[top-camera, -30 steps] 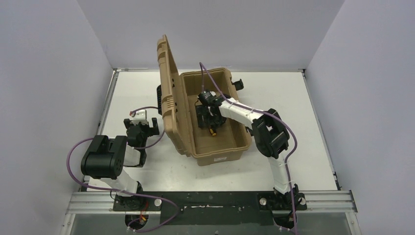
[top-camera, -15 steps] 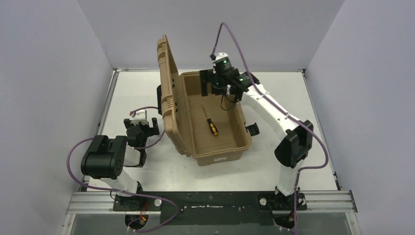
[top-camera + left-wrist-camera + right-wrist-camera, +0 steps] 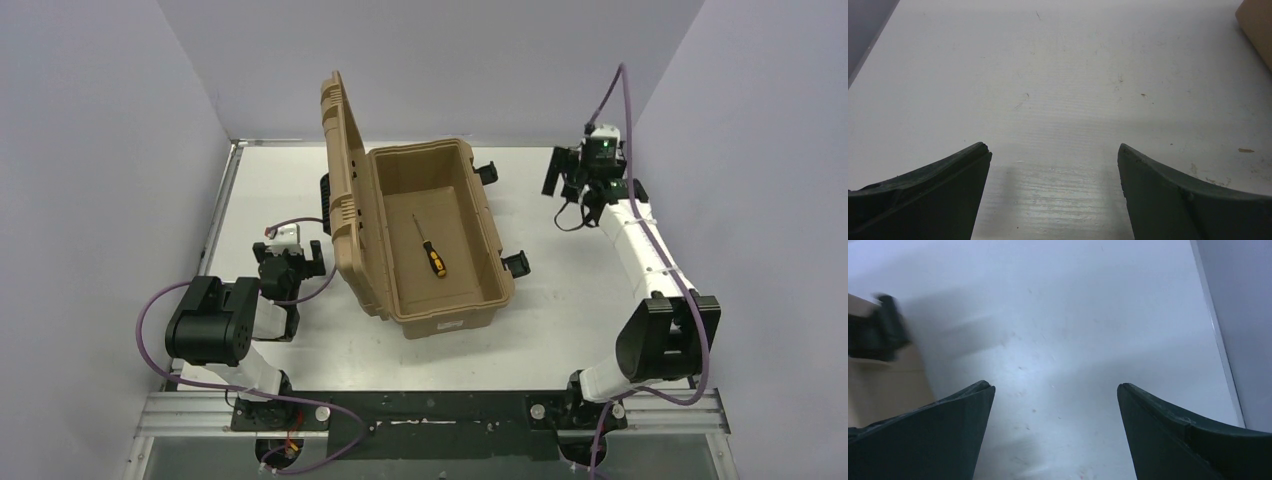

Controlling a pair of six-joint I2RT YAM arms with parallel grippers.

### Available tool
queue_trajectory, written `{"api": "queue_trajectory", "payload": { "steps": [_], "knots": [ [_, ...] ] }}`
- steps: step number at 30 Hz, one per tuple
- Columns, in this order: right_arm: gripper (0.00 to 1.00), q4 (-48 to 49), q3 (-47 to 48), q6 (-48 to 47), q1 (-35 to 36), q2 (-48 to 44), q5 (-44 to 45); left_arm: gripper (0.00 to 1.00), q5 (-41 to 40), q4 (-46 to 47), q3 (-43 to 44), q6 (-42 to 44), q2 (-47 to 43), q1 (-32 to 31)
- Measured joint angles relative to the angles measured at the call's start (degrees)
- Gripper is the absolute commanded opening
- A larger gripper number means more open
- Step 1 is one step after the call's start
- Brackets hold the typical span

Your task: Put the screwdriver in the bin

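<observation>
Table [image 3: 560,270]: flat, white, matt, faintly scuffed and speckled in the wrist views.

Bin [image 3: 452,318]: a large tan hard-plastic rectangular case, set slightly askew near the middle of the table. Smooth moulded walls and floor are seen. Its ribbed lid [image 3: 343,195] is stood open, nearly upright, along the bin's left side. Black latches [image 3: 515,264] are hung on the right wall.

Right gripper [image 3: 1055,387]: dark, curved fingers; held over the far right corner of the table, well apart from the bin. The jaws are spread wide and nothing is held.

Left gripper [image 3: 1053,147]: seen over bare table near the left edge, beside the lid. The jaws are likewise spread wide and nothing is gripped.

Screwdriver [image 3: 431,250]: thin silver shaft, black-and-orange handle. It is laid flat on the bin's floor, handle toward the near end, and is the only content.
</observation>
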Motion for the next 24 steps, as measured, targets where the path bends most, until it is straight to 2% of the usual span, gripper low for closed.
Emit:
{"api": "queue_trajectory", "payload": {
  "steps": [8,13,19,24],
  "knots": [
    [1.00,12.3,-30.3,-8.0,-4.5,-2.7,-5.7,0.97,0.0,0.0,0.0,0.0,0.0,0.0],
    [1.00,23.0,-41.9,-9.5,-4.4,-7.9,-7.9,0.97,0.0,0.0,0.0,0.0,0.0,0.0],
    [1.00,29.9,-44.0,-9.8,-4.4,-9.2,-8.6,0.97,0.0,0.0,0.0,0.0,0.0,0.0],
    [1.00,31.2,-44.0,-10.1,-5.6,-9.2,-8.8,0.97,0.0,0.0,0.0,0.0,0.0,0.0]
  ]
}}
